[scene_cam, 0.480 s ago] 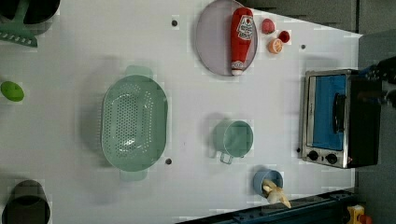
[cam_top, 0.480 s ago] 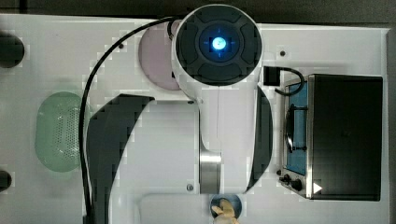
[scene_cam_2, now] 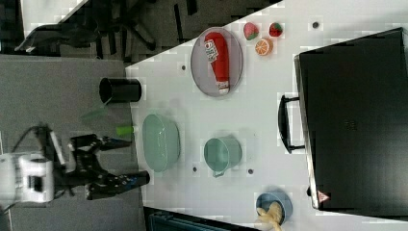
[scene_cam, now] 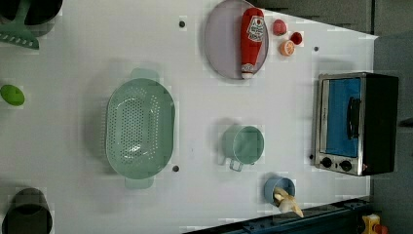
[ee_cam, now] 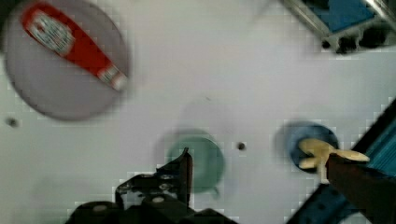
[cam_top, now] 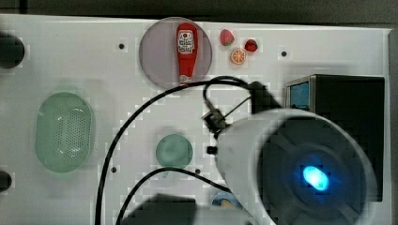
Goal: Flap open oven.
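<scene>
I see the oven (scene_cam: pixel 355 124) near the white table's (scene_cam: pixel 195 122) edge on the left view's right, its blue glass door shut, one curved handle (scene_cam: pixel 353 118) across the glass and two black knobs (scene_cam: pixel 336 164) at the door's lower end in the left view. The open room in front of the door is a bare strip of table between the oven and the green mug (scene_cam: pixel 242 145). My gripper (scene_cam_2: pixel 122 161) hangs high above the table, between the green mug and the oven, jaws spread wide and holding nothing.

On the round plate (scene_cam: pixel 221 41) lies one red ketchup bottle (scene_cam: pixel 253 41); its label carries writing I cannot read. A red warning triangle (scene_cam_2: pixel 321 196) sits on the oven's black top in the right view.

I count one green colander (scene_cam: pixel 140 127), one green mug, one blue cup (scene_cam: pixel 278 187) with something pale in it, two strawberries (scene_cam_2: pixel 262 30), one orange half (scene_cam: pixel 287 48), two dark cups (scene_cam: pixel 28 210) at the corners on the left view's left, and one small green thing (scene_cam: pixel 12 95) on the left view's left edge.

In the top view the arm's white body (cam_top: pixel 291 168) covers most of the oven's front, with black cables (cam_top: pixel 136 122) looping across the table.
</scene>
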You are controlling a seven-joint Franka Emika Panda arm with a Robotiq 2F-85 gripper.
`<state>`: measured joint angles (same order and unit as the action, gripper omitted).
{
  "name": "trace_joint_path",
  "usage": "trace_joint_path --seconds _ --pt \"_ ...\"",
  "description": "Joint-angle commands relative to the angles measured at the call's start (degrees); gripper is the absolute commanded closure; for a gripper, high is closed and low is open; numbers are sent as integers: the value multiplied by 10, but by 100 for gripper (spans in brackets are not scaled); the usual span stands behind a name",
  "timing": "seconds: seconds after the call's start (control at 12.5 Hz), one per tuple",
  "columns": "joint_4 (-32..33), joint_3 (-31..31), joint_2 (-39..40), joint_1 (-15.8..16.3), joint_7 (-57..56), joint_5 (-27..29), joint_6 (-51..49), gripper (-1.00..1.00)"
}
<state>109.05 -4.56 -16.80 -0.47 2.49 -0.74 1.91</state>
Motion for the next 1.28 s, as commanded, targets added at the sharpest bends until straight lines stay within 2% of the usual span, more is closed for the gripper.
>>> trace_joint_path --seconds 0.08,0.48,0.56,0.72,0.96,1.28 --pt "-6 4 19 -1 37 6 -1 -65" --pt "13 -11 22 -4 33 4 0 55" --pt "22 -19 25 -4 32 3 1 65" --pt "45 -40 30 -5 11 0 4 65" --pt "79 -74 41 -8 -88 -10 31 65" --pt "135 -115 53 -10 -251 -80 137 65"
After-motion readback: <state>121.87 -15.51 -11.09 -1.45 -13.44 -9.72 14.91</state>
